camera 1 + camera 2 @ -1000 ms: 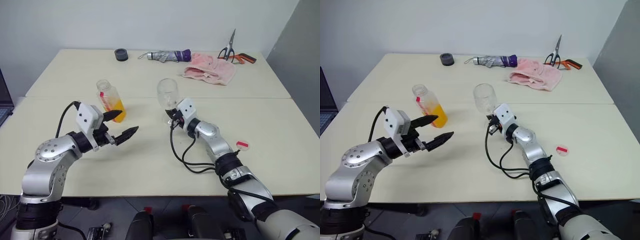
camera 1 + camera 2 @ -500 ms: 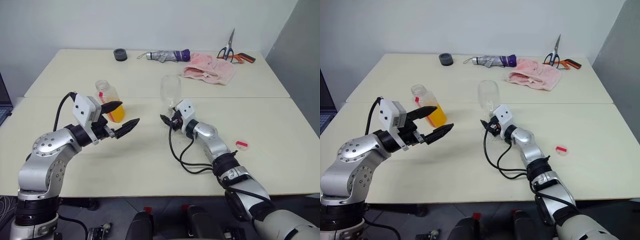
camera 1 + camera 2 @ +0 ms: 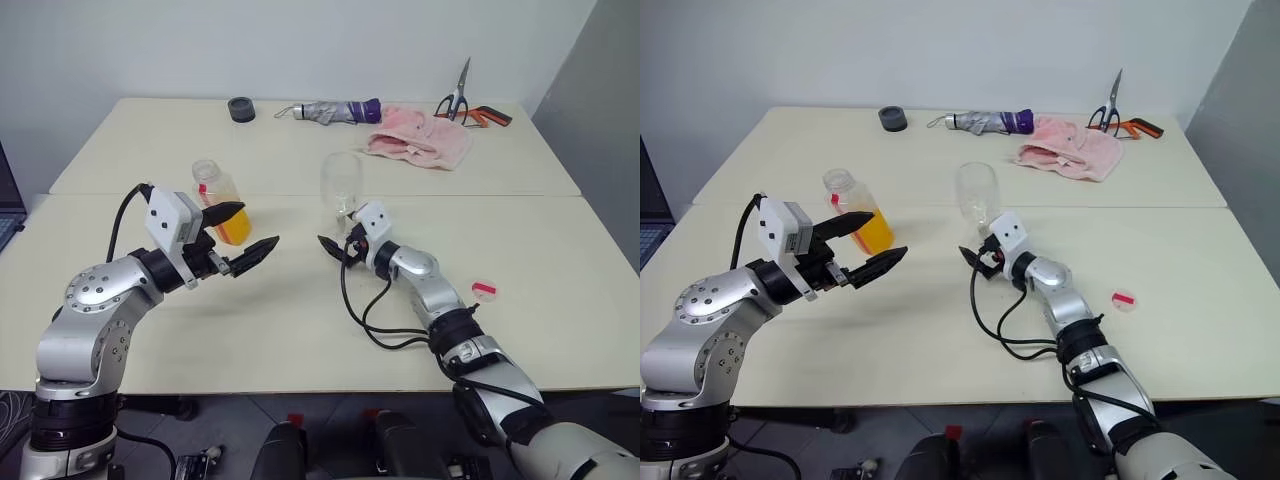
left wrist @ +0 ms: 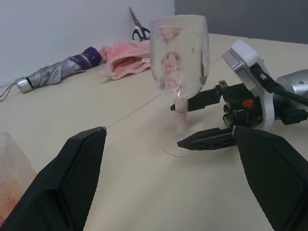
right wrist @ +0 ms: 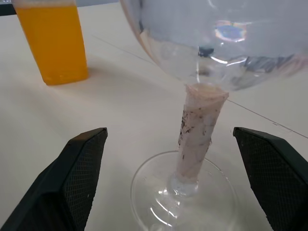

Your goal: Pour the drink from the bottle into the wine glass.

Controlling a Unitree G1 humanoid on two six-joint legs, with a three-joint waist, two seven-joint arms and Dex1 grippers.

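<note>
Two claws are hanging over the worktop [image 3: 300,330], and both are spread wide with nothing in them. The wine glass [image 3: 341,190] is standing upright near the middle of the worktop, on its round foot. It is clear, and no drink is showing in its bowl. The right claw [image 3: 336,241] is sitting low, just in front of the glass on the near side. Its two black fingers [image 5: 82,183] are standing wide apart, one on each side of the stem, and they are not touching it.

The bottle [image 3: 219,202] is standing on the worktop to the left of the glass, well apart from it. Its top is open, with no cap on it. The drink [image 3: 231,226] is filling the lower part of the bottle and it is orange-yellow. A red and white strip is running down the side of the bottle.

The left claw [image 3: 243,233] is hanging just beside the bottle, on its near right side, and it is pointing toward the glass.

At the far side of the worktop, a grey folded umbrella [image 3: 330,111], a pink cloth [image 3: 420,138], scissors [image 3: 460,98] and a dark roll of tape [image 3: 241,108] are lying. A small red and white cap [image 3: 485,290] is lying on the right part of the worktop.
</note>
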